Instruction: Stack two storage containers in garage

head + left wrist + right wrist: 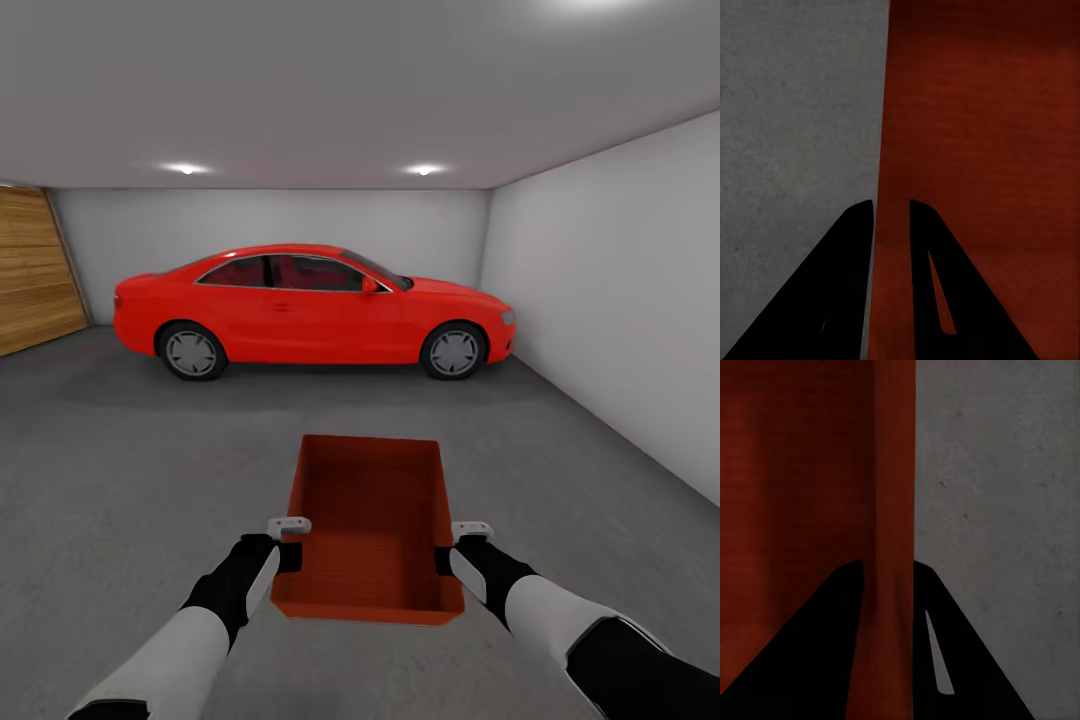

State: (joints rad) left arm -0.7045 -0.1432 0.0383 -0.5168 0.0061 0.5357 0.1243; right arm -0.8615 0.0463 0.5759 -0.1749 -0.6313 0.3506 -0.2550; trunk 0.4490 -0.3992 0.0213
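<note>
The storage container (368, 530) is what I have clamped between both arms: the left pincer (288, 541) is closed over its left wall, one finger (832, 292) outside and the other inside, and the right pincer (455, 545) grips the opposite wall the same way, with the orange wall running up between its fingers (817, 652). I hold it by two opposing walls so the open bin stays level and does not swing as the base rolls.

It hangs in front of me, open side up and empty, above the dark grey concrete floor (150, 470) of the garage; from the head view I cannot tell whether its base touches the floor yet or sits just above it. My judgement is that this is the carry or set-down stage for one bin.

Count: one orange-red container here, two pincers on it. Further out, one red car (310, 310) stands parked side-on across the far end, well apart from the bin. A wooden panelled door (35, 270) is on the left, a plain pale wall (620, 300) on the right, and two ceiling lights (185, 168) glow above.
</note>
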